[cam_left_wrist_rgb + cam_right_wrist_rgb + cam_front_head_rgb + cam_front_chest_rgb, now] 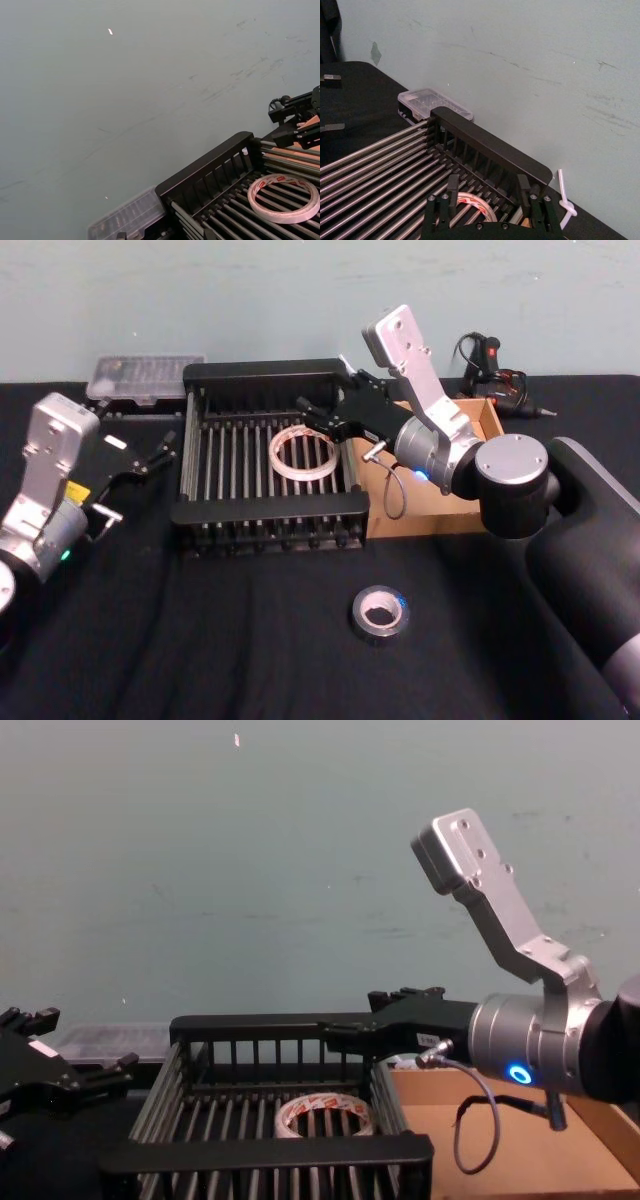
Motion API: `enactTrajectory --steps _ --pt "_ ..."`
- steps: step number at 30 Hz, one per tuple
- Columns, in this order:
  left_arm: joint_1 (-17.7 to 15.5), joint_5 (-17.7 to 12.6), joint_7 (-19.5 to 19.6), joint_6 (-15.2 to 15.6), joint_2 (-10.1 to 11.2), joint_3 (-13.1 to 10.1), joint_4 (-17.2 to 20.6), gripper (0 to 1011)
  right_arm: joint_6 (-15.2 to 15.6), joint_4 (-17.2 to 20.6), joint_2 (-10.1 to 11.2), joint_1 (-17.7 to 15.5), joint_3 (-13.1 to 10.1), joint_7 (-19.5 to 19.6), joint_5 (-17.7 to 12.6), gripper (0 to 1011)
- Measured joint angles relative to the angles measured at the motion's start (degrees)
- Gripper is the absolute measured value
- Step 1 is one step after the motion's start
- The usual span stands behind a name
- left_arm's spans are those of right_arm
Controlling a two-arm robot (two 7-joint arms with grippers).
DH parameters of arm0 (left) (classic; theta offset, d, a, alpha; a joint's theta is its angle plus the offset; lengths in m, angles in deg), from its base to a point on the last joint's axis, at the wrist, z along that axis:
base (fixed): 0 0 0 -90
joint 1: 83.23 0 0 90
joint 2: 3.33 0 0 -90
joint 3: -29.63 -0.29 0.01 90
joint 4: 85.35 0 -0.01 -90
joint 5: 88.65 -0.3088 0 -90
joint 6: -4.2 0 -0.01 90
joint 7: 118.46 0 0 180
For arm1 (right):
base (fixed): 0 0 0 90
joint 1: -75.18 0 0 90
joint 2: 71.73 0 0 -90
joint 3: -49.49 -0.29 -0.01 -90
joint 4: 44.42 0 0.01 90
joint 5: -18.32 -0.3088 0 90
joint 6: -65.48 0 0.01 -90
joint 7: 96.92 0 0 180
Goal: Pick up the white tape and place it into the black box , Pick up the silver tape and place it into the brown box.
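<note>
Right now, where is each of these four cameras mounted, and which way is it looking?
Head: high up, looking down at the black box, the silver tape and both arms.
Chest: lower, looking across the table; right end effector over the box.
Left wrist: on the left arm, facing the wall and the box.
Right wrist: on the right arm, above its open end effector.
All four show the white tape in the box.

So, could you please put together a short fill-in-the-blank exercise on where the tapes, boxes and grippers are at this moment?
1. The white tape lies inside the ____ box.
2. The silver tape lies on the ____, in front of both boxes.
3. The brown box sits on the robot's ____ side of the black box.
4. The right gripper, above the white tape, is ____.

Missing words: black; table; right; open
</note>
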Motion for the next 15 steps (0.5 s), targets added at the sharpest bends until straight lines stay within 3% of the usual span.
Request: enactTrajectory --steps 10,15 --pt "0.0 0.0 0.0 0.0 0.0 0.0 0.0 1001 0.0 0.03 0.0 -0.01 0.01 0.0 -0.02 996" --pt "0.0 0.0 0.0 0.0 0.0 0.0 0.0 1001 0.0 0.03 0.0 -0.01 0.0 0.0 -0.02 1002"
